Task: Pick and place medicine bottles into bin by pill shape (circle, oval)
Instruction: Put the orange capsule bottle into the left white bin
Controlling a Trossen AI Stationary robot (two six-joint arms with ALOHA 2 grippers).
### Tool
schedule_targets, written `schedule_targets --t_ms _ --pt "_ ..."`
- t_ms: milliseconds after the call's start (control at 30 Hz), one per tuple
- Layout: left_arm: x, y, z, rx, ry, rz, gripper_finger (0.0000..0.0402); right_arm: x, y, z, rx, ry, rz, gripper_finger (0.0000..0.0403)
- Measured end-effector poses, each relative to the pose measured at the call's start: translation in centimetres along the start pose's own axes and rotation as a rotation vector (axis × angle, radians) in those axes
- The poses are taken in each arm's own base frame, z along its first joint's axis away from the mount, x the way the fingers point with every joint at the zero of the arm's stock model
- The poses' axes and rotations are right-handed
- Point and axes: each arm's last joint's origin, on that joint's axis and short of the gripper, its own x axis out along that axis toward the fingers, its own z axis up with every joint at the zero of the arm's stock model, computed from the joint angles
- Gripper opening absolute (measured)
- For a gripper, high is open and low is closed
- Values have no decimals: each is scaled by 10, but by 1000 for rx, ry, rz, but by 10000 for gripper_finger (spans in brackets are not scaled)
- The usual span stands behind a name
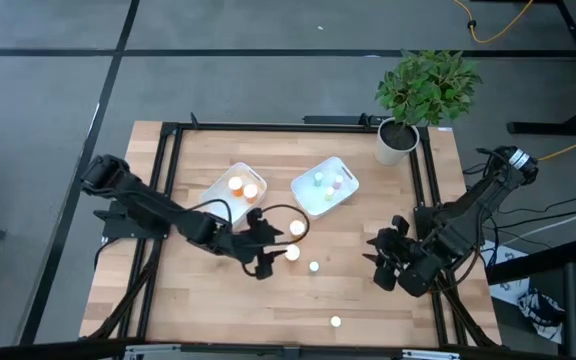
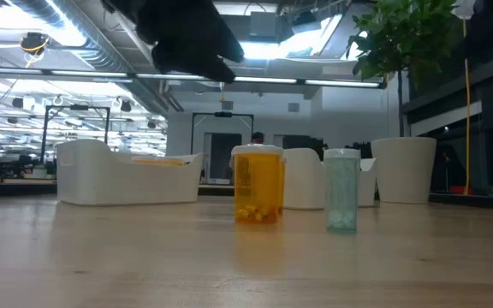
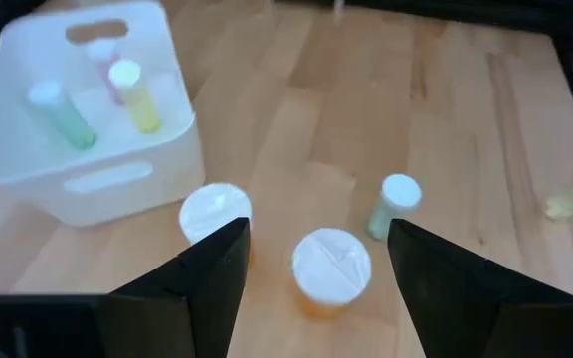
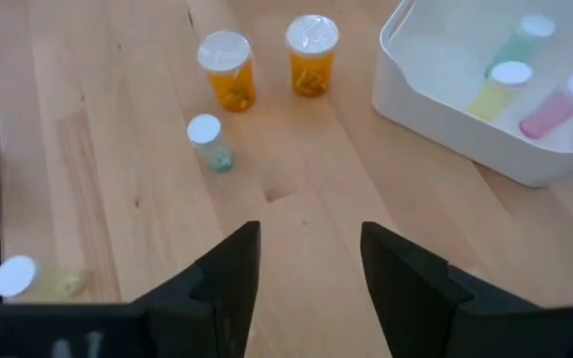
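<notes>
A leafy green plant [image 1: 427, 83] stands in a white plant pot [image 1: 396, 141] at the far right corner of the wooden table [image 1: 208, 300]. A black frame [image 1: 168, 160] edges the table. Grey floor [image 1: 48, 90] surrounds it.

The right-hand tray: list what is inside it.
The right-hand tray holds three small bottles standing upright: a pale green one, a yellow one and a pink one. The pills inside them cannot be made out.

pill shapes unreadable, left tool [image 2: 197, 38] cropped by low view's top
</notes>
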Motion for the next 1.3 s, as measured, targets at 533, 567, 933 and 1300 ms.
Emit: schedule_targets --t_ms 533,567,933,1300 --pt "37 -2 -5 -80 41 -127 234 0 -1 -1 13 5 -10 177" --pt "37 -1 -3 -83 50 -130 234 0 -1 -1 17 5 -9 177" --pt "41 8 22 -66 95 -194 268 0 -1 0 19 -3 -12 177" --pt "42 12 23 -55 74 -148 302 0 0 0 21 -5 -10 177"
